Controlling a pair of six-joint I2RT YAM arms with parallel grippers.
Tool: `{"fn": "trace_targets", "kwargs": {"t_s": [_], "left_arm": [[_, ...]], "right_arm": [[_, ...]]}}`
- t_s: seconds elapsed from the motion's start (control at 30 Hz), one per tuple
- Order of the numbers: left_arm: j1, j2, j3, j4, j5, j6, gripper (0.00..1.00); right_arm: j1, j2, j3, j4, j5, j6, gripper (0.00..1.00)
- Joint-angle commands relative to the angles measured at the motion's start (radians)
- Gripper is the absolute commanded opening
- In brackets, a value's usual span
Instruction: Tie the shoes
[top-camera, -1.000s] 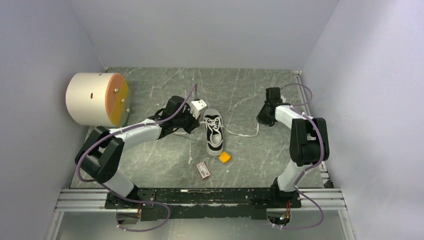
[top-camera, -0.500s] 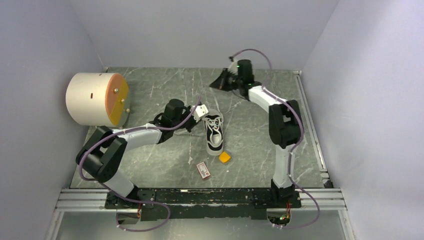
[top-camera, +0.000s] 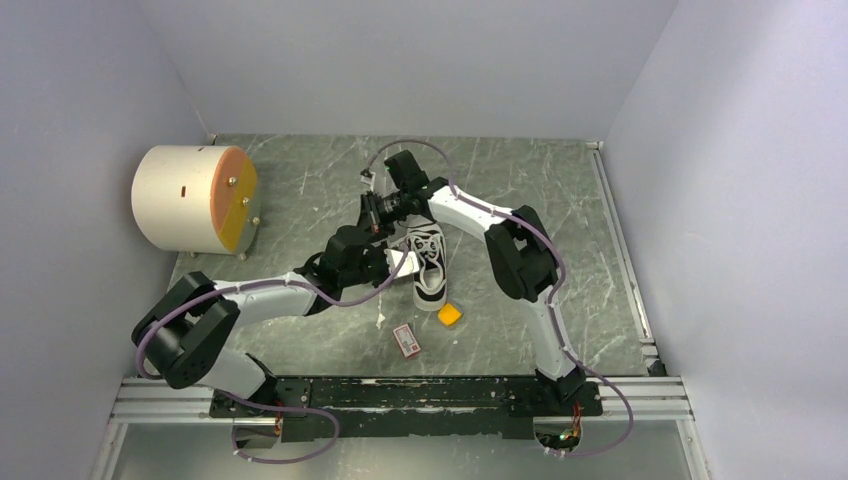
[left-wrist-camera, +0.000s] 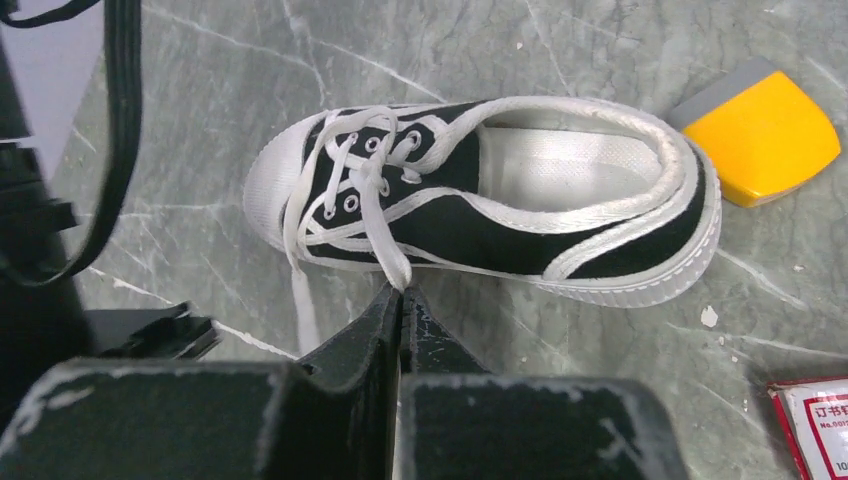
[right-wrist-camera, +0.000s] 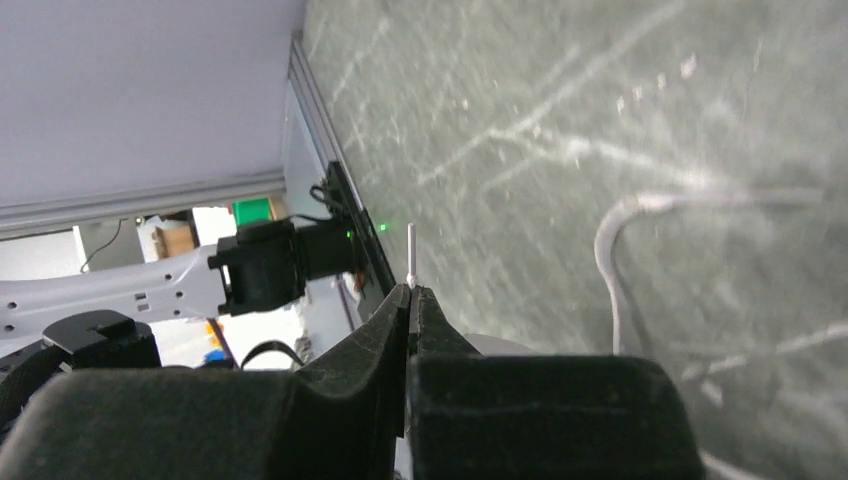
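While both hands pinch shut, we judge the crossing comes next. Our left hand (left-wrist-camera: 400, 296), clamped on a lace (left-wrist-camera: 388, 255), sits just beside the shoe (left-wrist-camera: 480, 225), which lies mid-tabletop (top-camera: 560, 190), toe away. Beyond it, the right hand (right-wrist-camera: 411, 292) is pinched shut with a lace tip (right-wrist-camera: 410, 240) poking out. We should pull evenly, without dragging the shoe. We count one card (top-camera: 406, 340), one block (top-camera: 450, 315), one shoe, two hands, one drum (top-camera: 185, 195).

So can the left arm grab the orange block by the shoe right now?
Probably not yet. Its pincer is shut on a shoelace, so it would have to let go first; nothing covers the block.
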Motion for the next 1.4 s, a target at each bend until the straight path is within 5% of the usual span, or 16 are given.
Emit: {"fn": "trace_targets", "kwargs": {"t_s": [0.0, 0.2, 0.4, 0.63, 0.87, 1.03, 1.37], "left_arm": [[-0.021, -0.029, -0.025, 0.081, -0.005, 0.069, 0.05], [-0.058, -0.001, -0.021, 0.087, -0.003, 0.076, 0.05], [-0.06, -0.003, -0.021, 0.094, 0.015, 0.067, 0.05], [-0.056, -0.009, 0.01, 0.032, 0.021, -0.007, 0.05], [0.018, 0.094, 0.137, -0.097, 0.126, -0.213, 0.05], [0.06, 0.17, 0.22, -0.157, 0.164, -0.312, 0.05], [0.193, 0.303, 0.311, -0.15, 0.356, -0.521, 0.05]], "right_arm": [[-0.012, -0.011, 0.053, -0.333, -0.035, -0.091, 0.06], [0.019, -0.028, 0.042, -0.493, 0.023, -0.166, 0.18], [-0.009, -0.072, 0.06, -0.403, 0.137, -0.091, 0.53], [-0.134, -0.186, 0.054, -0.329, 0.219, -0.02, 0.59], [-0.272, -0.563, -0.404, -0.152, 0.577, -0.065, 0.58], [-0.251, -0.794, -0.712, -0.046, 0.639, -0.171, 0.56], [0.191, -1.118, -1.113, 0.351, 0.985, -0.037, 0.63]]}}
